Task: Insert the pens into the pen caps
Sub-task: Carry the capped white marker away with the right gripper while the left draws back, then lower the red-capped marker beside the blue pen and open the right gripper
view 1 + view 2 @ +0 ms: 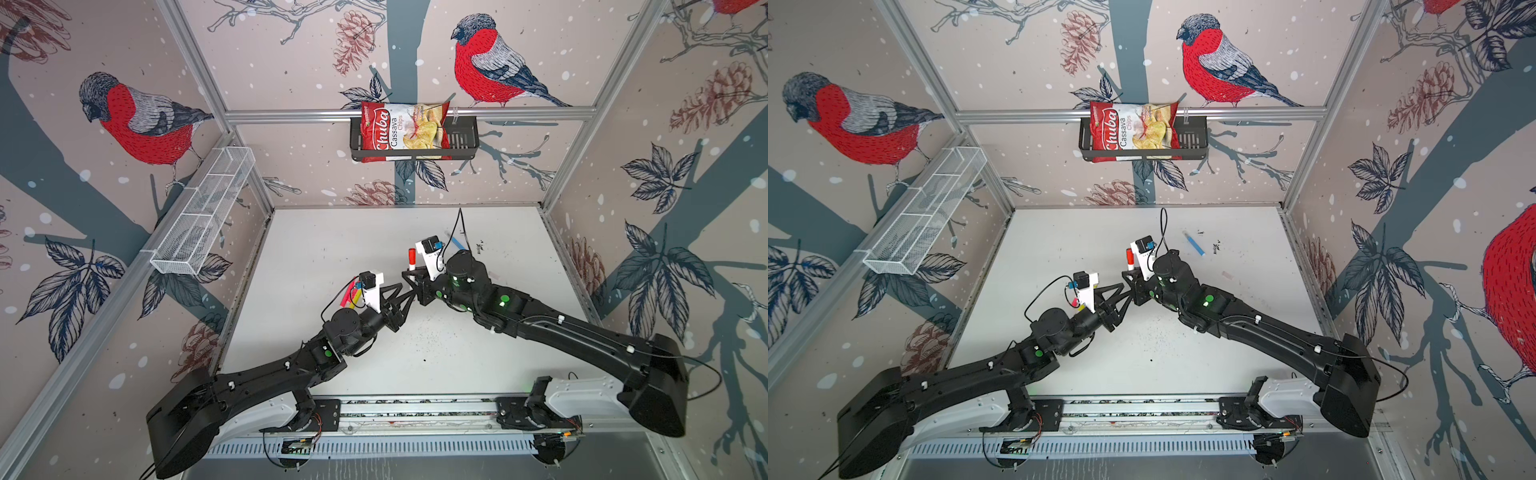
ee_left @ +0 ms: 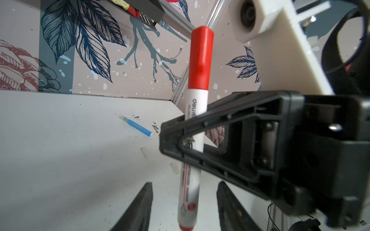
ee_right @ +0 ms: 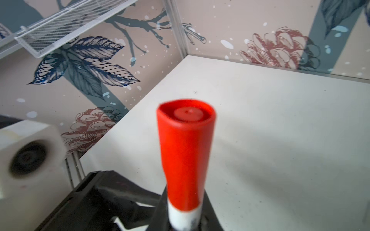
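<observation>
Right, look at the room first. The white table [image 1: 332, 249] is mostly bare from the two grippers to the back wall under the black basket [image 1: 465, 141], and its edges meet papered walls framed in aluminium rail. On the left arm's side of the basket, a white wire-mesh tray [image 1: 203, 212] hangs on the wall above the table edge, well apart from your arms. The basket itself holds a glossy chips bag [image 1: 399, 129].

Your right gripper [image 1: 409, 275], with its open triangular frames of black plastic, is clamped on the white-barrelled pen [image 2: 197, 104] about mid-barrel. It holds the pen above the table's middle, straight out from the basket toward the arm bases. The pen stands roughly upright, with its smooth red cap [image 3: 185, 144] seated on top, a red bottom end and grey print along the barrel. Your left gripper [image 2: 184, 182] sits just below that grip, its black fingers [image 2: 140, 208] parted around the pen's lower end. In the left wrist view a gap shows on each side, so they do not touch it.

The blue pen [image 1: 1194, 243] lies flat on the table between the held pen and the basket's wall, on the right arm's side, and one end of it is pale and translucent. Near it, a little farther from the basket, lie two short whitish pen caps [image 2: 144, 152], apart from each other. By the left wrist, farther from the basket than the held pen, the pink-red pens [image 1: 345, 296] and the yellow pen [image 1: 355, 297] lie close together, partly hidden by the arm. Dark specks dot the tabletop.
</observation>
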You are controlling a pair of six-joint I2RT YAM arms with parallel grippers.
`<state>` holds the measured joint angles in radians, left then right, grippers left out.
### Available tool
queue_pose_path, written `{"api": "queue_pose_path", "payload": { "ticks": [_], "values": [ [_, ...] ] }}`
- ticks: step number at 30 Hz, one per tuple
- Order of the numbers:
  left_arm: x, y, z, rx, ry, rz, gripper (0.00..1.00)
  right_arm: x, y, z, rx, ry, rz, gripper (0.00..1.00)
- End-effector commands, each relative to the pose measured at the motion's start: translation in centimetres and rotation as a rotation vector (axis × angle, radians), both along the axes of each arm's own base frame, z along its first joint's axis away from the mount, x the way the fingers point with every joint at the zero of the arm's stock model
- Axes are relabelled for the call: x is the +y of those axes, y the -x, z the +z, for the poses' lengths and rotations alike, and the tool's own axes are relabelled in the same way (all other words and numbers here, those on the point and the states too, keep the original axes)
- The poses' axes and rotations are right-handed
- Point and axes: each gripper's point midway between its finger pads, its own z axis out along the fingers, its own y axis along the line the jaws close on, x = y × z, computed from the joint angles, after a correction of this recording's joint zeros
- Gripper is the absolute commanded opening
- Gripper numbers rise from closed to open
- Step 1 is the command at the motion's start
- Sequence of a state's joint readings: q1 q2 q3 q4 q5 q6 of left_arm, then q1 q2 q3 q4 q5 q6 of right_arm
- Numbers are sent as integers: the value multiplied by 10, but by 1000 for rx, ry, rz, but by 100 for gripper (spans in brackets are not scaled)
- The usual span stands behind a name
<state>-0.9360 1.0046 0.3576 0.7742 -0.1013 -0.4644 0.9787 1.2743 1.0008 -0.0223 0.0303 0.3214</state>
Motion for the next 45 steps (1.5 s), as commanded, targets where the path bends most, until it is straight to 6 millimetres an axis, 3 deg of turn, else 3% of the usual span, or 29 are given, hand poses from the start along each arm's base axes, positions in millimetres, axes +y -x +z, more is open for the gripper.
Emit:
{"api": "queue_pose_path", "payload": {
  "ticks": [1,4,15,24,27,33,45],
  "values": [
    [7,-1,-12,30,-41,29,53,-14,-13,0,-1,21,-66,2],
    [18,-1,-22,56,-68,65,54,-30,-29,-7,14,53,-121,2],
    [71,0,-66,204,-133,259,60,-94,-108,-78,173,307,-335,4],
    [91,-8,-84,328,-127,318,65,-119,-176,-137,292,552,-482,4],
    [100,-13,-91,376,-132,339,65,-128,-196,-148,284,650,-534,4],
    [107,-17,-96,402,-160,372,65,-152,-223,-171,299,824,-598,9],
    [116,-21,-103,438,-156,390,64,-175,-248,-209,302,1004,-627,9]
  ]
}}
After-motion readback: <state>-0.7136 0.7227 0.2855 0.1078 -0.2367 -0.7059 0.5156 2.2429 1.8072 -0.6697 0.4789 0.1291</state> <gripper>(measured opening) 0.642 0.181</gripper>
